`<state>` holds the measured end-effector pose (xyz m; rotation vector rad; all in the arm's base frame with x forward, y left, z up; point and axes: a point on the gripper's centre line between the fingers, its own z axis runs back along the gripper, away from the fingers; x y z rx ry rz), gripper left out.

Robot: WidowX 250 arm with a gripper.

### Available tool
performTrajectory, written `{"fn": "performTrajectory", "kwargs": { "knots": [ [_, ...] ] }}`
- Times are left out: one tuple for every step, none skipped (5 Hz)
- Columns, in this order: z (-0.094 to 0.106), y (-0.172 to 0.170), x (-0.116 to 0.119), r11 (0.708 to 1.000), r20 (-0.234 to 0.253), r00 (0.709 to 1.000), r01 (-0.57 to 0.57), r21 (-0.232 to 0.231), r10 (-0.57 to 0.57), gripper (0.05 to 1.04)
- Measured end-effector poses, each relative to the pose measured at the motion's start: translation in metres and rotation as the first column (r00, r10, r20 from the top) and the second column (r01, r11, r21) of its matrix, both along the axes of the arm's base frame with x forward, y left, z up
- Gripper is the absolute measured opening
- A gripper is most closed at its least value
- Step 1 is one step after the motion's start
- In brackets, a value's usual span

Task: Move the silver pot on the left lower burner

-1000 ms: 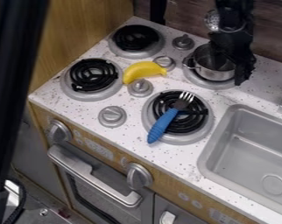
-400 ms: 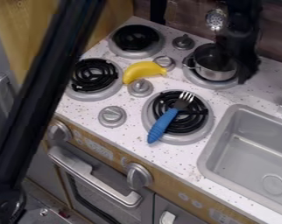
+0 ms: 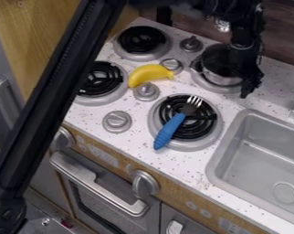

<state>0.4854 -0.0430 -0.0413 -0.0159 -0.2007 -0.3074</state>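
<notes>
The gripper point(image 3: 247, 83) hangs at the upper right, over the right side of the silver pot point(image 3: 220, 78), and hides that part of it. The pot stands on the upper right burner point(image 3: 203, 83), with one handle toward the left. Whether the gripper touches the pot, I cannot tell. At the left, the lower left burner point(image 3: 105, 78) has a black coil with nothing on it, and the arm's long black link crosses in front of its left edge.
A yellow banana point(image 3: 148, 74) lies between the burners, close to the knobs point(image 3: 146, 92). Across the lower right burner point(image 3: 187, 145) rests a fork with a blue handle point(image 3: 169, 131). The grey sink point(image 3: 268, 157) is at the right.
The long black link has swung right across the left side of the stove. The gripper has shifted slightly down and left over the pot, which remains on its burner.
</notes>
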Motion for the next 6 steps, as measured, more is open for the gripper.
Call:
{"fn": "performTrajectory", "kwargs": {
  "knots": [
    [-0.006,0.000,-0.012,1.000,0.021,1.000,-0.006,-0.017,0.006,0.671],
    [0.012,0.000,-0.014,1.000,0.058,0.998,-0.007,-0.028,0.009,0.375],
    [0.057,0.011,-0.016,0.996,0.153,0.987,-0.032,-0.084,0.044,0.154],
    [0.077,0.029,-0.027,0.993,0.168,0.983,-0.051,-0.110,0.069,0.056],
    [0.105,0.045,-0.047,0.990,0.199,0.973,-0.097,-0.107,0.117,0.073],
    [0.103,0.034,-0.051,0.994,0.148,0.988,-0.018,-0.109,0.034,0.213]
  ]
}}
